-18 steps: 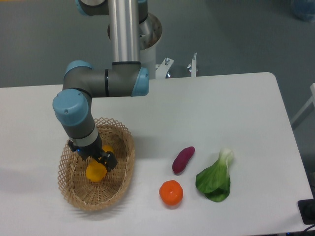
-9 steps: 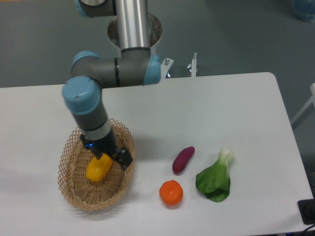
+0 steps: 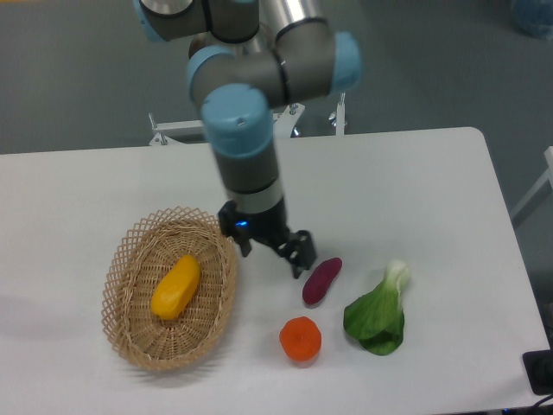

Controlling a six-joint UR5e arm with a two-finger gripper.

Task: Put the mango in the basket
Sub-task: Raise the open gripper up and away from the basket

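On the left, the basket [image 3: 169, 288] serves as landmark: the mango [image 3: 175, 287] lies inside it on the woven floor, long axis tilted, touched by nothing. Just right of the basket's rim, the gripper [image 3: 275, 251] hangs over the table [image 3: 415, 181], fingers spread and holding nothing. Further right of the basket lie a purple sweet potato [image 3: 321, 281], an orange [image 3: 300, 338] and a leafy green vegetable [image 3: 379, 312].

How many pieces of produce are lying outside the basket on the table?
3. The purple sweet potato lies just right of the gripper, the orange sits in front of it, and the leafy green lies farthest right. The mango is inside the basket.
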